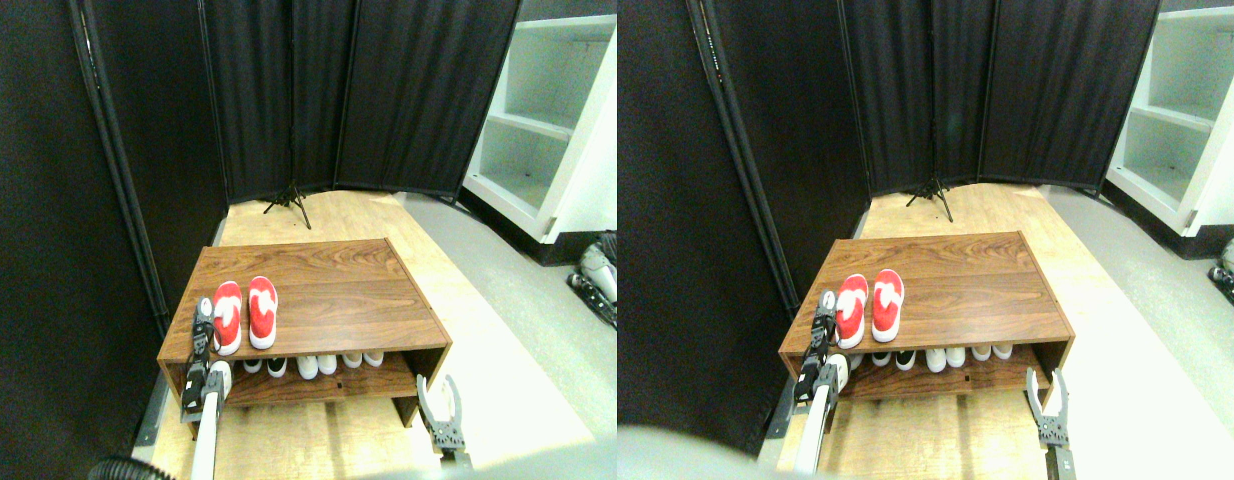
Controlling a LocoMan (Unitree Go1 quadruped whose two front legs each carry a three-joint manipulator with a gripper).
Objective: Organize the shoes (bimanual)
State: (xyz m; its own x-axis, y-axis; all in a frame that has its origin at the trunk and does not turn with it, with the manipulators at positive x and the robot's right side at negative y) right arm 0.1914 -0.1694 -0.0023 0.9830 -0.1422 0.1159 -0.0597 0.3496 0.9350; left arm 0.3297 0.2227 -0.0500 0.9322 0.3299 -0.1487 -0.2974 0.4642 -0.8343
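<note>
Nearest the camera, the right gripper stands off the front right corner of the wooden shoe rack, its two pale fingers spread wide with nothing between them, clear of the rack's side wall. Its pale limb runs down out of the bottom edge.

At the rack's front left corner, the left gripper reaches up over the front edge onto the rack's top. Its dark end sits right against the outer side of the left red shoe; whether its fingers are apart or closed cannot be told, nor whether they grip the shoe.

Both red slip-on shoes lie on the left part of the rack's top, side by side and close together, heels near the front edge and toes pointing toward the rack's back. The right red shoe sits slightly farther back than its mate. Each shows a white patch on top and a white sole edge.

Under the rack's top, on the lower shelf, a row of white and black shoes shows only its toes.

Behind the rack hang black curtain panels, and to the rack's right rear stands a white shelving unit.
</note>
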